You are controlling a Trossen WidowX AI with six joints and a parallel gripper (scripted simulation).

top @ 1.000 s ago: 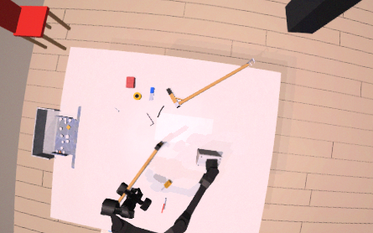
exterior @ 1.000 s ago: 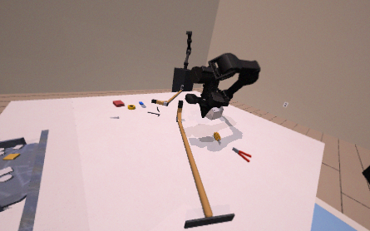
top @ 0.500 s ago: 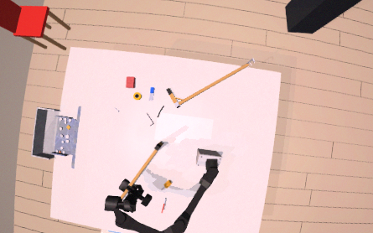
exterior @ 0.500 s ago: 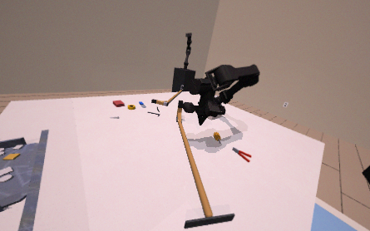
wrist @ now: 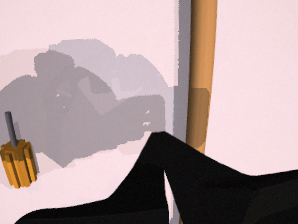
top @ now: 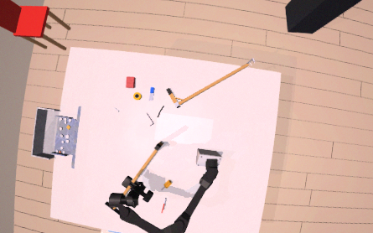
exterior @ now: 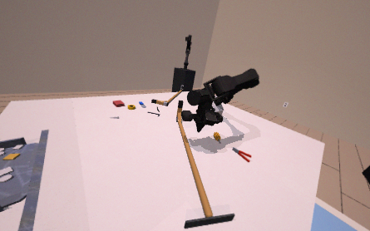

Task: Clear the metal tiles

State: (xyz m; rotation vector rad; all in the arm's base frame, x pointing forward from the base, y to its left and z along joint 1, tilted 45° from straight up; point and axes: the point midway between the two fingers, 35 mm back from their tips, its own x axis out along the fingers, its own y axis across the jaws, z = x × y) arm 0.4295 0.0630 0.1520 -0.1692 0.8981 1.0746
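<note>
The long scraper's wooden handle (top: 147,160) (exterior: 193,163) (wrist: 203,55) lies on the table; its black grip end points toward the middle. Its dark wide blade (exterior: 220,219) shows in the exterior view. My gripper (exterior: 199,130) (wrist: 158,138) is shut with nothing between its fingertips. It is above the table beside the handle, which passes right of the fingertips in the wrist view. The steel bench plate (top: 72,143) (exterior: 27,166) bears several pale tiles and an orange-yellow tile (top: 68,126) (exterior: 12,156). The catch box (top: 42,126) stands at the plate's left end.
An orange screwdriver (top: 168,183) (exterior: 217,135) (wrist: 19,165) and red pliers (top: 163,206) (exterior: 243,154) lie near the arm. Another long wooden tool (top: 215,82) (exterior: 174,97) lies farther back, near a red block (top: 130,82) (exterior: 118,103) and thin dark bent rods.
</note>
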